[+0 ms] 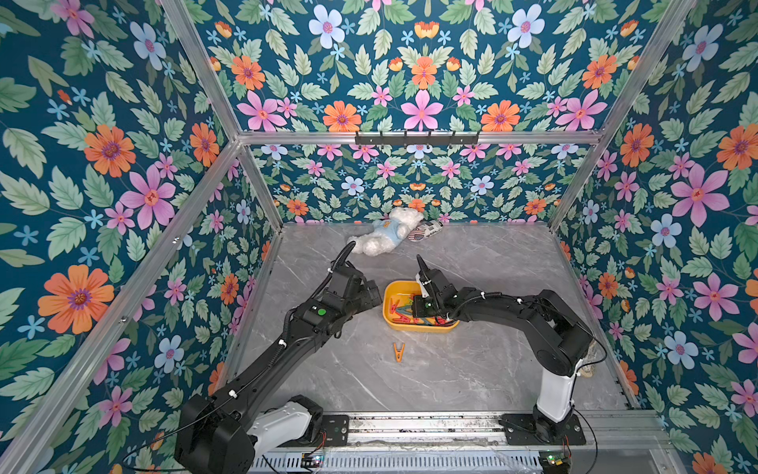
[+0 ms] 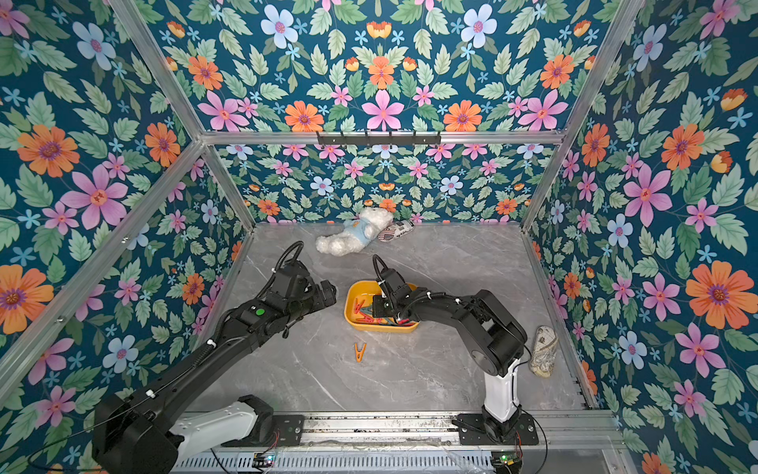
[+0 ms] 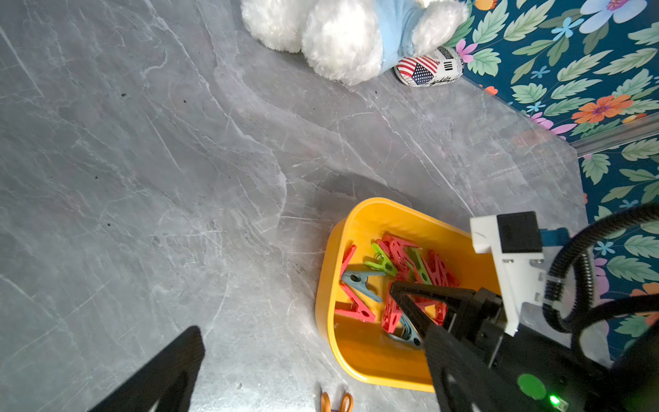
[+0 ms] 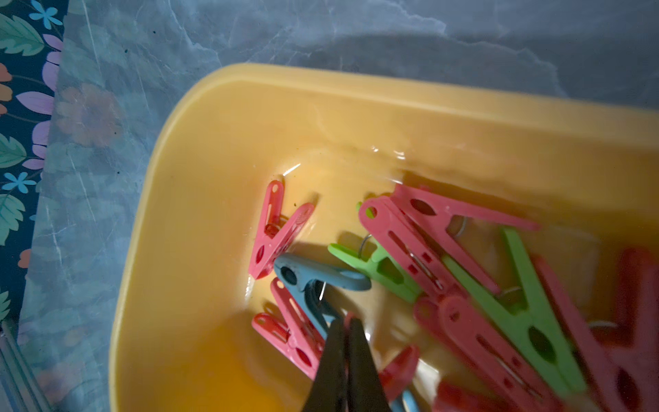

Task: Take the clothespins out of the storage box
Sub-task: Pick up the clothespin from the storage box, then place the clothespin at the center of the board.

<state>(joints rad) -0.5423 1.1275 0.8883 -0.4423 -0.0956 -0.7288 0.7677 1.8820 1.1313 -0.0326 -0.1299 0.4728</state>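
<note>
Meeting tip to tip, the right gripper's (image 4: 344, 326) fingers (image 4: 330, 360) sit at a blue peg (image 4: 313, 274) inside the box (image 4: 199, 149) — a hold I cannot confirm. One orange peg (image 1: 398, 351) lies outside, near the box; the other pegs (image 4: 392, 232) are inside — the job looks barely begun. The left gripper (image 1: 371, 293) hangs beside the box, spread, empty.

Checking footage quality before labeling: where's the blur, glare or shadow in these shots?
Right wrist view: dim, glare streaks on the storage box wall, nearest clothespins blurred. Left wrist view: wallpaper mirrored in the glossy table. Both top views: sharp, evenly lit.
</note>
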